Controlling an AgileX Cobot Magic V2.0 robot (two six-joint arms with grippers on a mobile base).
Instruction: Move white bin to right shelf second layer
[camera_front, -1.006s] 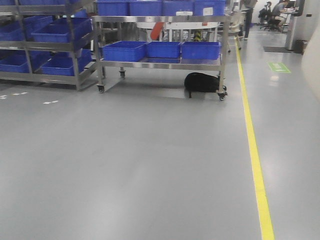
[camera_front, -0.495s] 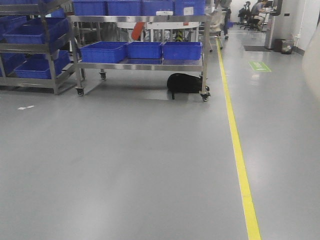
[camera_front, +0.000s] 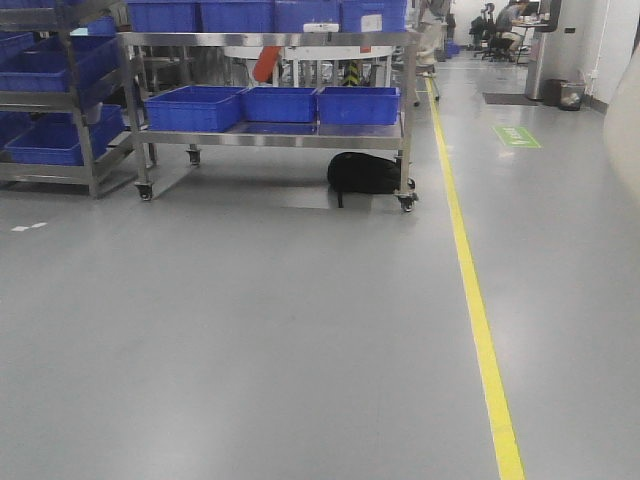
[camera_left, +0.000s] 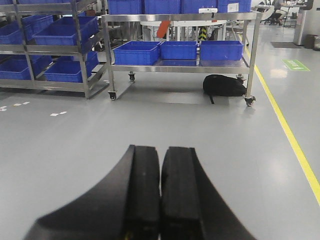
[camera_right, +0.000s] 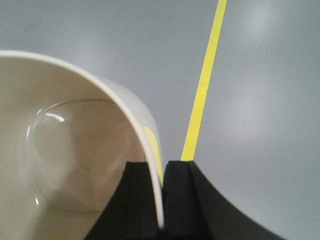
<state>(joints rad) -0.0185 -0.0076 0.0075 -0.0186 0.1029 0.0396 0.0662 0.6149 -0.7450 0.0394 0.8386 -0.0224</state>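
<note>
The white bin (camera_right: 65, 150) fills the left of the right wrist view, glossy cream inside, hanging above the grey floor. My right gripper (camera_right: 161, 167) is shut on its thin rim, one finger inside the wall and one outside. My left gripper (camera_left: 161, 152) is shut and empty, held over bare floor and pointing toward the racks. The right shelf's roller level does not show in any view. Neither gripper shows in the front view, but part of the bin does at its right edge.
A steel wheeled rack (camera_front: 270, 135) (camera_left: 180, 62) with blue crates (camera_front: 195, 105) stands ahead. A second rack (camera_front: 60, 110) with blue crates stands at left. A black bag (camera_front: 365, 172) lies under the rack. A yellow floor line (camera_front: 470, 290) (camera_right: 202, 90) runs forward at right.
The view has swung left to right and closer: the racks and the yellow line have shifted leftward in the front view, and the far left rack has slid partly out of frame.
</note>
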